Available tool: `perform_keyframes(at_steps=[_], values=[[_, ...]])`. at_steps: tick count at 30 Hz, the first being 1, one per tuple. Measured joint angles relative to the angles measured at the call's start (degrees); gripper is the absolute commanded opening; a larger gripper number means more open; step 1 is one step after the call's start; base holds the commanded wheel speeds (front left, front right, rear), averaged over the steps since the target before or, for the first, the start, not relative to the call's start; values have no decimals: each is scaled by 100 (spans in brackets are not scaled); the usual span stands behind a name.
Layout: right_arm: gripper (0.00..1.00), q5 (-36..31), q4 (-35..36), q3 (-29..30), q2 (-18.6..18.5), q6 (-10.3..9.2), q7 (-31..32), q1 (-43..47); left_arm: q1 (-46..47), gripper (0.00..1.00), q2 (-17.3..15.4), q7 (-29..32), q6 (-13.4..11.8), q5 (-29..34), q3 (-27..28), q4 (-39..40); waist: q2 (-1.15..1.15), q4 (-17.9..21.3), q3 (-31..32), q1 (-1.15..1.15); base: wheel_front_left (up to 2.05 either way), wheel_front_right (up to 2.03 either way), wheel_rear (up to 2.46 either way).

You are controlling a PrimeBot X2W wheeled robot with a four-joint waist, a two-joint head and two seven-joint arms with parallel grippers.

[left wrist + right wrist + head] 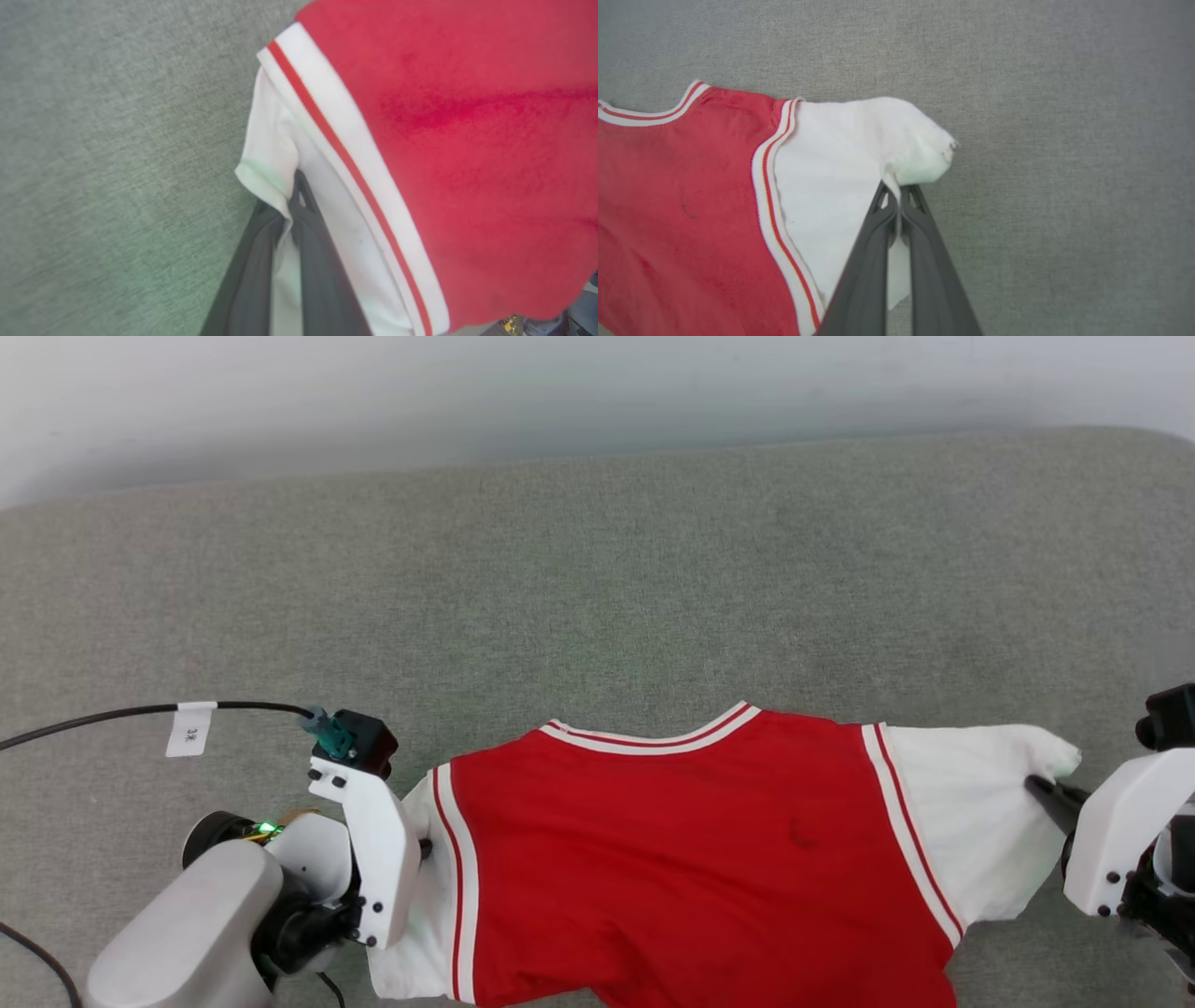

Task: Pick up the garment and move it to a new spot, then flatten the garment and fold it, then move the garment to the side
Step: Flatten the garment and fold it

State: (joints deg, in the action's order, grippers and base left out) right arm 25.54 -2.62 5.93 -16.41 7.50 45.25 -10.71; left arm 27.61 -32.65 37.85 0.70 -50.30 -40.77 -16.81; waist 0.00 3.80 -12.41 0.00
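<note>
Your left fingers [320, 270] pinch one white sleeve of the garment [691, 840], and your right fingers [930, 270] pinch the other. The garment is stretched between them over the near side of the gray tabletop [597, 597]. A black cable [93, 717] lies at the left. The far side is open up to the pale wall [560, 392].

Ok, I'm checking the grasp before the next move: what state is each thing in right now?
garment: stretched out between the grippers, plain red side up, collar away from the robot.
left gripper: shut on the left sleeve.
right gripper: shut on the right sleeve, near its tip.
cable: plugged in at the left wrist.
</note>
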Motion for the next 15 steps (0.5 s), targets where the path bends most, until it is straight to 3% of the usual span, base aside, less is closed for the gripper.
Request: perform_keyframes(at_steps=[7,15], values=[[0,-194,-187,-94,-259,2,-557,-397,333,0,22,-860,-441,545,240,34,0,-142,328,0,0,0,0],[0,-299,-736,-261,-594,4,-1183,-1366,1122,0,119,-1816,-615,812,682,-190,0,-271,657,0,0,0,0]])
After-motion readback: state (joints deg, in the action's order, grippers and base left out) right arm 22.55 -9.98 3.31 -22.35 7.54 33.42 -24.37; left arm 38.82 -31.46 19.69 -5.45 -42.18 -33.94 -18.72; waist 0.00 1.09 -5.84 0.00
